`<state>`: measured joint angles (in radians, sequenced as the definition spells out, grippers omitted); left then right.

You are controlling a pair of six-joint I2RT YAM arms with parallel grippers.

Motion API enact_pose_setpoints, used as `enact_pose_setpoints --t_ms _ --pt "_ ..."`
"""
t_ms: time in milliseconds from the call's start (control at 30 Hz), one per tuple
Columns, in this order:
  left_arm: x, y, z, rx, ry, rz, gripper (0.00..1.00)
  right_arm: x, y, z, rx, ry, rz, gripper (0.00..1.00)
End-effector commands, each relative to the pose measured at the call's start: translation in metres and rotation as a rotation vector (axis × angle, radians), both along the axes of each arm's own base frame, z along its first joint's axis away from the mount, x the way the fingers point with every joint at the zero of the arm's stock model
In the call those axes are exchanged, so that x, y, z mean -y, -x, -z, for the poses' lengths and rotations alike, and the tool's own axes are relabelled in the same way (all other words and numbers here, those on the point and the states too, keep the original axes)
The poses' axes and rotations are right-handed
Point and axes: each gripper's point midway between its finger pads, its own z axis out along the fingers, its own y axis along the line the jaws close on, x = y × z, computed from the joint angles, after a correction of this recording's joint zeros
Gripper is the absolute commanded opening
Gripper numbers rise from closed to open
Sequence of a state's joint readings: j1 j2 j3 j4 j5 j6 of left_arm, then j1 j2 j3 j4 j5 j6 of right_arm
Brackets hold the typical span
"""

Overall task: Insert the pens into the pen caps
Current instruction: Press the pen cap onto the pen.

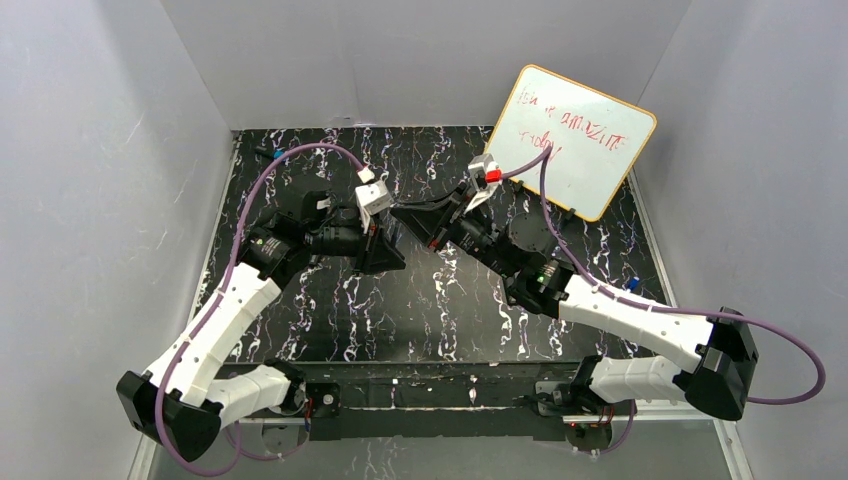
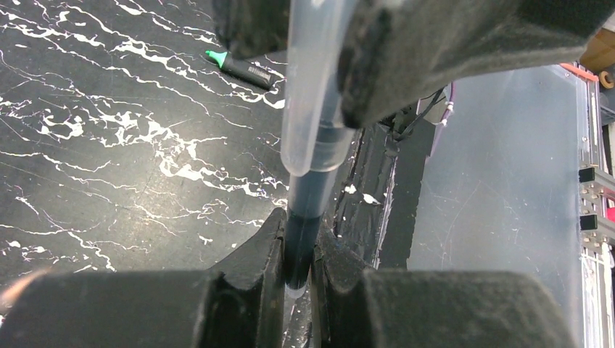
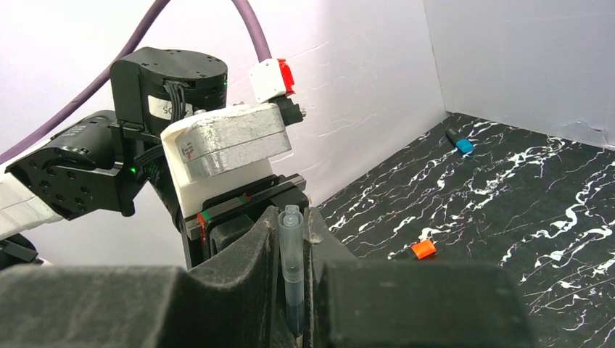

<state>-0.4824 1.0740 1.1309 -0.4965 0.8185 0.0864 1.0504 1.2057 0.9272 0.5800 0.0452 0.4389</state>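
My left gripper (image 2: pixel 297 246) is shut on the lower barrel of a slim dark pen (image 2: pixel 304 210). A clear, translucent pen cap (image 2: pixel 308 109) covers the pen's upper part. My right gripper (image 3: pixel 291 221) is shut on that cap (image 3: pixel 291 246), and the dark pen shows inside it. Both grippers meet above the middle of the table, the left (image 1: pixel 385 248) facing the right (image 1: pixel 418 222). A black marker with a green tip (image 2: pixel 243 67) lies on the table beyond them. A small orange piece (image 3: pixel 423 249) and a blue-ended piece (image 3: pixel 462 145) lie farther off.
A whiteboard (image 1: pixel 575 140) with red writing leans at the back right. The black marbled table (image 1: pixel 440 310) is closed in by white walls on three sides. A small blue piece (image 1: pixel 632 284) lies near the right arm, another (image 1: pixel 275 155) at the back left corner.
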Motion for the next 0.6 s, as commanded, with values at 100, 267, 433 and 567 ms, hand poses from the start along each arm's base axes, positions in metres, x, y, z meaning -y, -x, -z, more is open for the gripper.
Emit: enact_pose_setpoints --t_ms 100,267,433,567 --pt "0.003 -0.042 -0.134 0.466 0.241 -0.102 0.0 -0.008 0.111 0.18 -0.33 0.585 -0.417 0.17" --pt "0.005 -0.037 -0.117 0.406 0.226 -0.072 0.0 -0.015 0.086 0.148 -0.222 0.583 -0.325 0.52" --pt "0.004 -0.035 -0.077 0.305 0.193 -0.087 0.0 -0.016 0.052 0.106 -0.12 0.533 -0.218 0.62" --pt "0.003 -0.033 -0.046 0.217 0.167 -0.106 0.0 -0.002 0.029 0.071 -0.051 0.469 -0.112 0.66"
